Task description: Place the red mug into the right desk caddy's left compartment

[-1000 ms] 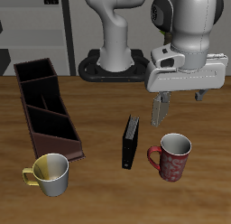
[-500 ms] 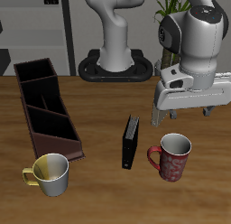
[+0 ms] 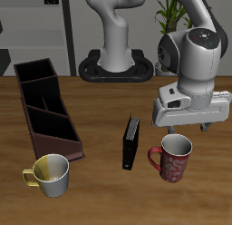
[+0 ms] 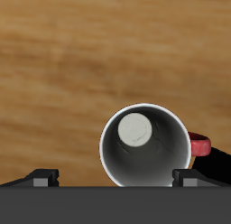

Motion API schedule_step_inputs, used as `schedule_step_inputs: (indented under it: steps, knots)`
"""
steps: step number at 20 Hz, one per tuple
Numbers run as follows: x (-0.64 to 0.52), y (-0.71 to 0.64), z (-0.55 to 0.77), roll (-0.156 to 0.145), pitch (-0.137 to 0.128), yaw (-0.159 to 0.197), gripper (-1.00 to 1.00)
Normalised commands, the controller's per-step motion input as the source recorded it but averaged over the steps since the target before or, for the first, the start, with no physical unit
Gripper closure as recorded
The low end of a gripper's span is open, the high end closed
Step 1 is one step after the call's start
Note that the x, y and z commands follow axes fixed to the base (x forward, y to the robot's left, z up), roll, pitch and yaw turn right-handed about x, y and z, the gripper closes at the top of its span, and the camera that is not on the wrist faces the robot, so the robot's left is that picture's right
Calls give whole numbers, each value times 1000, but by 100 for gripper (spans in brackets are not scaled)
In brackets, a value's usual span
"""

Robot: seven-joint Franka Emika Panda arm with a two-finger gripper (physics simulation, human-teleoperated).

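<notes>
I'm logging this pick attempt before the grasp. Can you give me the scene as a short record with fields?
stage: approach, red mug not yet grasped
gripper: above the mug, looking straight down into it; open
mug: upright on the table, handle toward the black book
caddy: far across the table, its sections look empty
other things: cream mug near the caddy's front end
</notes>
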Motion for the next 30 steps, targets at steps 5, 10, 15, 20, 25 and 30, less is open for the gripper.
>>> schedule_step_inputs:
  steps: [5,10,15,20,25,30]
  knots:
    - [59,-51,-201,-7,18,21,-100]
    - [50,-1,-160,-3,28,-8,-100]
    - [42,57,-274,9,32,20,-100]
    - [49,86,-263,11,42,1,-100]
    - [15,46,-153,36,25,-4,-100]
    - [-20,77,-100,35,21,-15,100]
